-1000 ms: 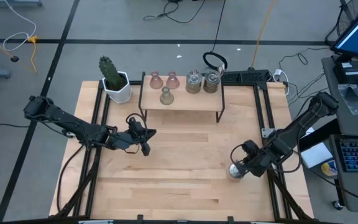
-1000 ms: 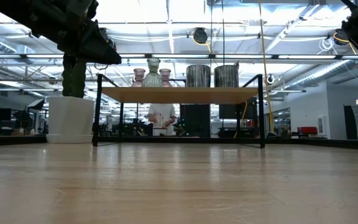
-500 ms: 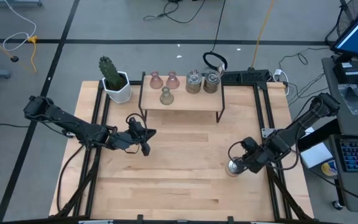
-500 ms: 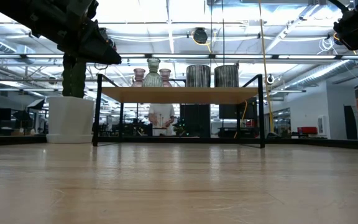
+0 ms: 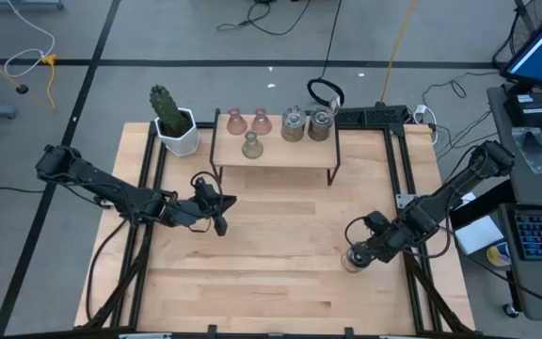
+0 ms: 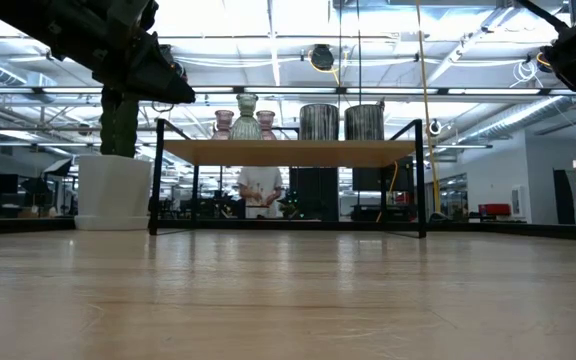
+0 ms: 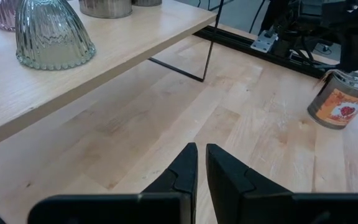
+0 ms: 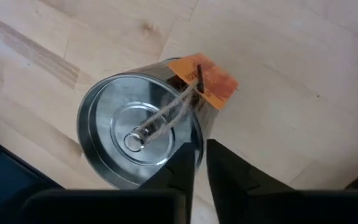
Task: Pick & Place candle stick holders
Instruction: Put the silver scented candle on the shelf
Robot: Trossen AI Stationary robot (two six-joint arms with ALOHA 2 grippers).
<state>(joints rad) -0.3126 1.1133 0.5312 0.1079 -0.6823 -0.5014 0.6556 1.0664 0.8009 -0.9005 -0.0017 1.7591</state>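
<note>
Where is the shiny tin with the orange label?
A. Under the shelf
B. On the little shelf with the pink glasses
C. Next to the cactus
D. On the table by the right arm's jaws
D: the tin stands on the bare table at the right gripper, far from the shelf and the cactus.

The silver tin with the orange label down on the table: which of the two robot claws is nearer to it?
The right gripper is right at the silver tin, fingers pinching its rim. The left gripper hangs far across the table, before the shelf.
</note>
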